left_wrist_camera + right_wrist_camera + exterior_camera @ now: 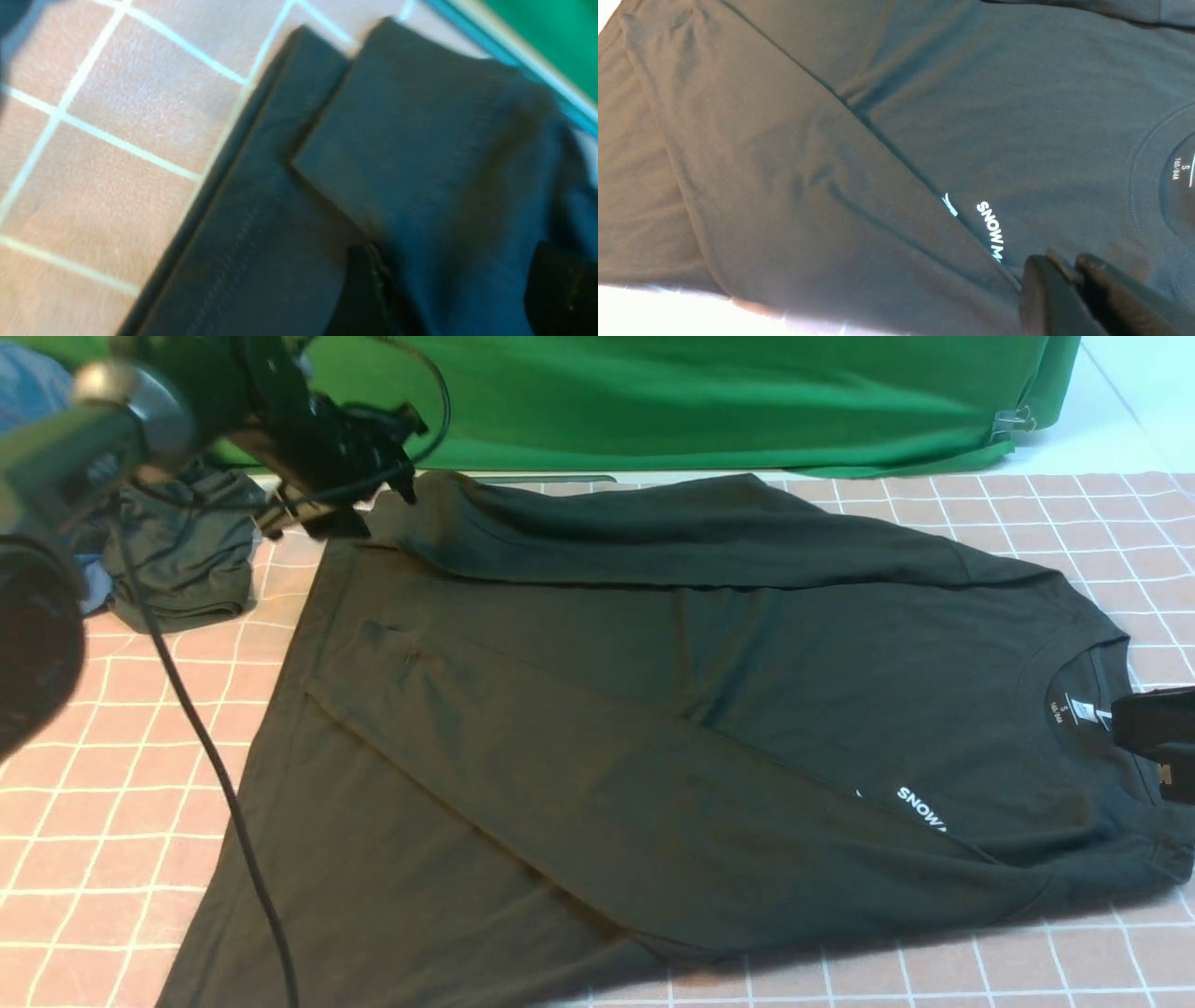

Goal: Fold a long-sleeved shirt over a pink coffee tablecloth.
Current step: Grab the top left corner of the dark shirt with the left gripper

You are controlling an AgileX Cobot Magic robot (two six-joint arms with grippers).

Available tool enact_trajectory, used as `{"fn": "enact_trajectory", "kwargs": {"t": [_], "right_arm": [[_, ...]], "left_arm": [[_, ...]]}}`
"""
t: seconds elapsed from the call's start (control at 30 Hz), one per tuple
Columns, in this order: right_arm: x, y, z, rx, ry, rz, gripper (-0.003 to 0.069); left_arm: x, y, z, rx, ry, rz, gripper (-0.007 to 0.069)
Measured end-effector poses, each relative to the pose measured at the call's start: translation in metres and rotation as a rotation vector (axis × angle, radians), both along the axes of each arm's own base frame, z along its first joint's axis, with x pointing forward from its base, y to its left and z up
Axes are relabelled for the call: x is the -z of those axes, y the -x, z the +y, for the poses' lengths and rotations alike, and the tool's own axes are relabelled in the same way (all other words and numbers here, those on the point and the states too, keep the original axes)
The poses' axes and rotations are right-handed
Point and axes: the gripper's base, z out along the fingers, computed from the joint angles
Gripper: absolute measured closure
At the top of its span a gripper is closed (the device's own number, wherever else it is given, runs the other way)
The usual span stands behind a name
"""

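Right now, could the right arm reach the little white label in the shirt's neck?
Probably yes. The right gripper sits just beside the collar, and the white label lies uncovered, nothing between them.

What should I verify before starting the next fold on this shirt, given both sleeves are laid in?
1. Long-sleeved shirt lies flat on the pink coffee tablecloth: ok.
2. Near sleeve is folded across the body: ok.
3. Far sleeve is folded across the body: ok.
4. Left hand is open above the far sleeve's end: ok.
5. Right hand is shut near the collar; whether it is gripping cloth: cannot tell.
6. Grey-green garment lies apart from the shirt's hem: ok.
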Motion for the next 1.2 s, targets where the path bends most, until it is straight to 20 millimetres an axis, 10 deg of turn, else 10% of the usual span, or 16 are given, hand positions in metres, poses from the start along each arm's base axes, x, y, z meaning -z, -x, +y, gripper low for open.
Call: {"fn": "enact_trajectory", "kwargs": {"t": [0.57,0.83,1.2], "right_arm": [[0.000,0.000,0.000,-0.001,0.001,0.000,0.0544],[0.000,0.000,0.000,-0.001,0.001,0.000,0.0536],[0.000,0.000,0.000,-0.001,0.001,0.000,0.0536]], "left_arm": [[0.033,-0.014,0.004,-0.028,-0.045,-0.048,0.0132],[0.032,-0.016,0.005,-0.009,-0.072,-0.079,0.0539],[-0.001,-0.008,0.006,0.016,-0.097,-0.085,0.0592]]}}
